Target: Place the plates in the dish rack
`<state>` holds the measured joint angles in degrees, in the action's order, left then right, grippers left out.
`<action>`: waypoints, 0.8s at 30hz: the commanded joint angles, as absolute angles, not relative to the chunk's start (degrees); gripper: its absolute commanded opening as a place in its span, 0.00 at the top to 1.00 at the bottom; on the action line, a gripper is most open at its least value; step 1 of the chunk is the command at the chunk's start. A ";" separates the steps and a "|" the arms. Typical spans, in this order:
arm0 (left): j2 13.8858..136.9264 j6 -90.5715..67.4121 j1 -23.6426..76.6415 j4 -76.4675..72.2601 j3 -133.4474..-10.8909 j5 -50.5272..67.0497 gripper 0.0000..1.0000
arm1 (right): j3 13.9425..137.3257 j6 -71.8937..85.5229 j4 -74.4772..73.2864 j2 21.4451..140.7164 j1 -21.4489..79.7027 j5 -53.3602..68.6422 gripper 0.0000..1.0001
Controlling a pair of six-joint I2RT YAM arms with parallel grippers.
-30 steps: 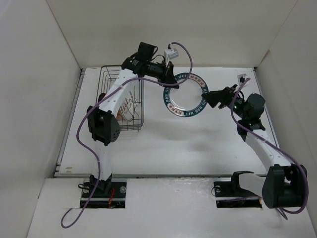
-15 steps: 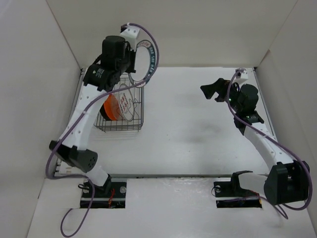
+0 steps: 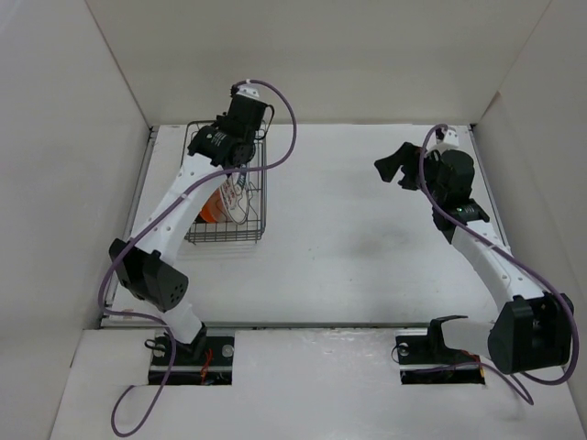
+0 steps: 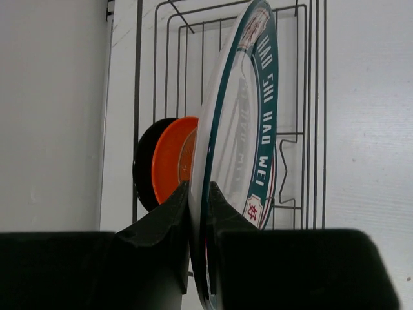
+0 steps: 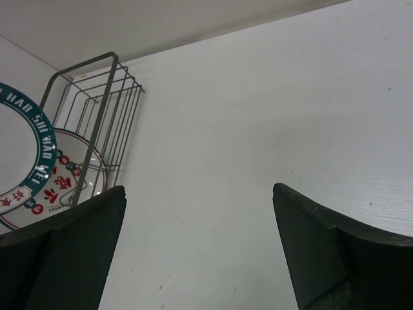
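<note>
Sitting at ten o'clock from above, a dark wire dish rack [image 3: 225,236]; right gripper [image 3: 393,165] spread at two o'clock. Left wrist: left gripper [image 4: 199,194] pinches the upright green-rimmed white plate [image 4: 258,129] in the rack, orange plate [image 4: 171,161] at nine o'clock. Right wrist: rack at nine o'clock.

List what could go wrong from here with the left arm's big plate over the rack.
1. The left gripper pinches the green-rimmed plate only at its rim, with the plate on edge, so it could slip or swing.
2. The orange plate and the white plate with red characters stand close by in the rack. The big plate may knock them going down.
</note>
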<state>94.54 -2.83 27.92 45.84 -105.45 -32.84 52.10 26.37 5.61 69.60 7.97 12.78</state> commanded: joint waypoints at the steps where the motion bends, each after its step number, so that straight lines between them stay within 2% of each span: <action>1: 92.02 -5.71 29.27 45.34 -106.70 -37.71 1.00 | 53.09 26.63 5.54 69.43 8.53 10.47 0.00; 11: 93.08 -10.11 29.79 45.88 -102.22 -40.43 1.00 | 51.42 27.77 5.54 67.32 8.53 9.93 0.00; 24: 94.22 -10.63 29.79 45.35 -98.35 -37.27 1.00 | 51.42 27.77 5.54 67.32 8.00 10.46 0.00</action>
<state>94.98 -9.72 29.54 47.40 -98.87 -36.16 51.53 27.29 4.25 68.95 7.97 10.70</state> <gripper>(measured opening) 0.076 0.998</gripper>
